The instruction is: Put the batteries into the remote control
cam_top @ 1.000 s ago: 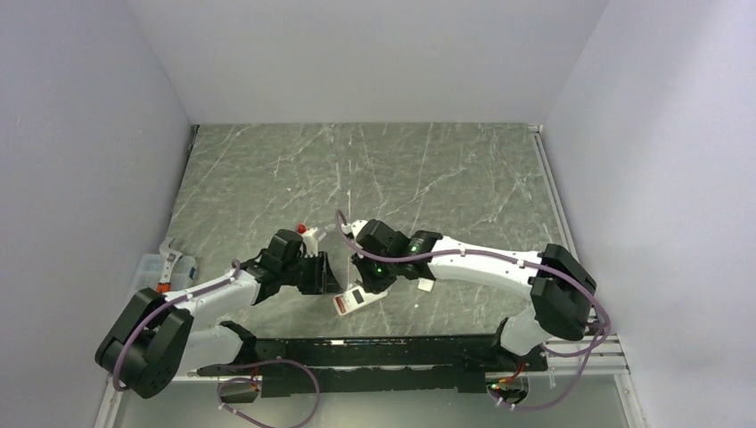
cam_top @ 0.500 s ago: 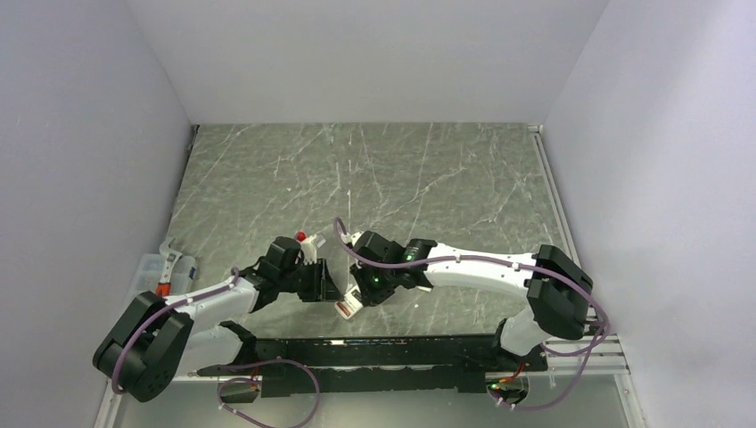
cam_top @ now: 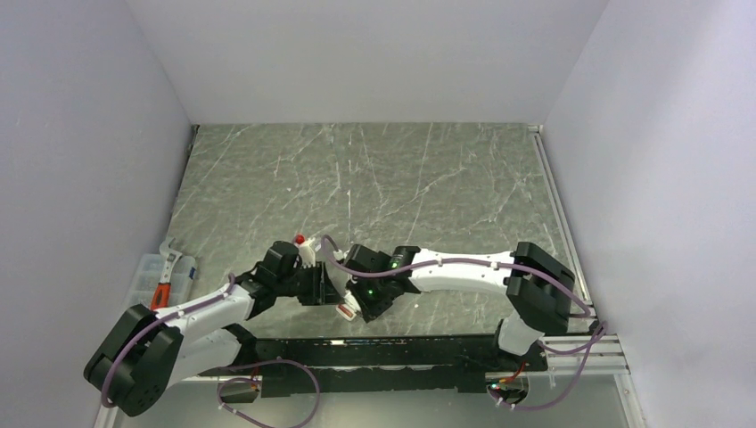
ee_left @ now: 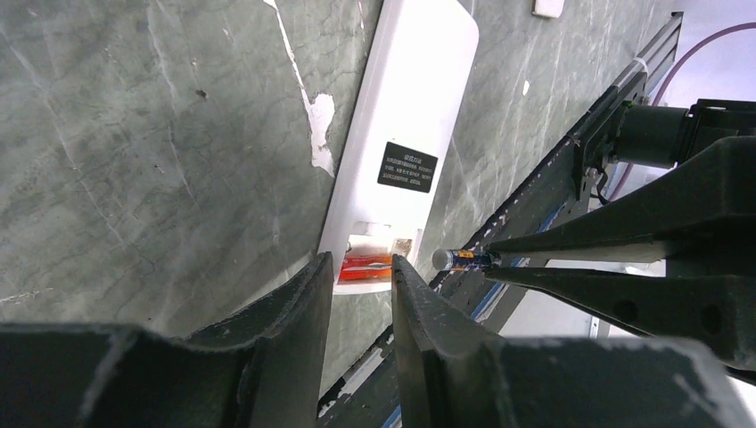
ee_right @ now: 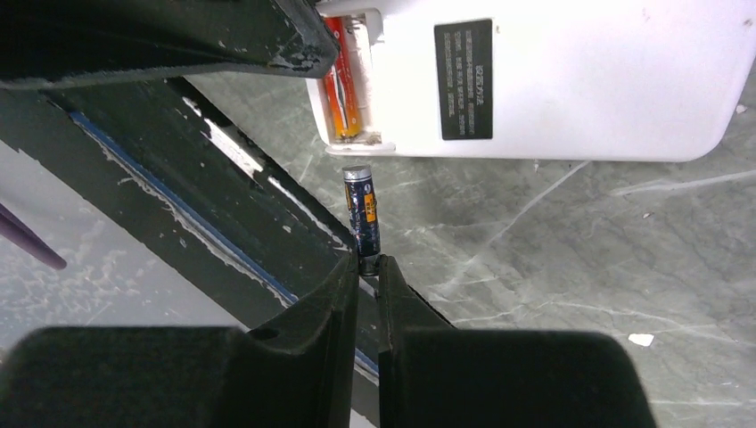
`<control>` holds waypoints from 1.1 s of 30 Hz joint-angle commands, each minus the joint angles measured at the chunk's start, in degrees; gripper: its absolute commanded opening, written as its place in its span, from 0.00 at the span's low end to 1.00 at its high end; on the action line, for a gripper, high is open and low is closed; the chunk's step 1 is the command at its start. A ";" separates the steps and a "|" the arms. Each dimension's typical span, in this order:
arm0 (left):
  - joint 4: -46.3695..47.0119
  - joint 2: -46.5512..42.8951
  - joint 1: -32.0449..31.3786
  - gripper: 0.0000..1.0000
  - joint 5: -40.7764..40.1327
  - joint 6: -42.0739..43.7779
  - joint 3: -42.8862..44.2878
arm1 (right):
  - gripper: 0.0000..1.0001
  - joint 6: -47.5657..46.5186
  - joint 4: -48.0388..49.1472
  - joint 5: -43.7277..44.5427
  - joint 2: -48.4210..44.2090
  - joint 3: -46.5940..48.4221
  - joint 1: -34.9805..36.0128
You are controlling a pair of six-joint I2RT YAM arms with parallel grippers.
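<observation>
A grey-green marbled bench (cam_top: 401,178) fills the floor of the white-walled cell, with a black rail (cam_top: 374,352) along its near edge. The left arm (cam_top: 205,308) and right arm (cam_top: 464,265) both reach inward and meet low over the bench, just in front of the rail. A clear box (cam_top: 160,281) of tools sits at the bench's left edge, well apart from them.

The remote control (ee_left: 401,134) lies flat on the bench with its white back up and the dark rectangular label showing. Its battery bay at the near end is uncovered. The left jaws stand at that end, parted by only a narrow gap. The bay shows through the gap, and the finger edges overlap the remote's corners in the left wrist view. They seem to sit over the end rather than clamp it, though I cannot tell whether they touch it. A white square piece (ee_left: 547,7) lies on the bench beyond the remote's far end.

An orange battery (ee_right: 343,80) lies in one slot of the bay. The right jaws are closed tight on the tail of a dark battery (ee_right: 362,214), which sticks straight out from the fingertips. Its silvery free end points at the open bay and stops just short of the remote's edge, with a sliver of bench between them.
</observation>
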 commanded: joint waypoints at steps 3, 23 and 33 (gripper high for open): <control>-1.56 -2.44 -0.27 0.36 -2.36 0.09 0.76 | 0.00 0.37 -1.77 -1.08 1.66 4.28 0.11; -5.49 -7.34 -0.27 0.38 -4.34 -0.01 0.55 | 0.00 -0.51 -6.38 0.20 8.85 11.88 0.11; -5.70 -8.58 -0.27 0.39 -4.09 0.00 -0.01 | 0.02 0.35 -8.55 1.79 11.12 13.74 -0.01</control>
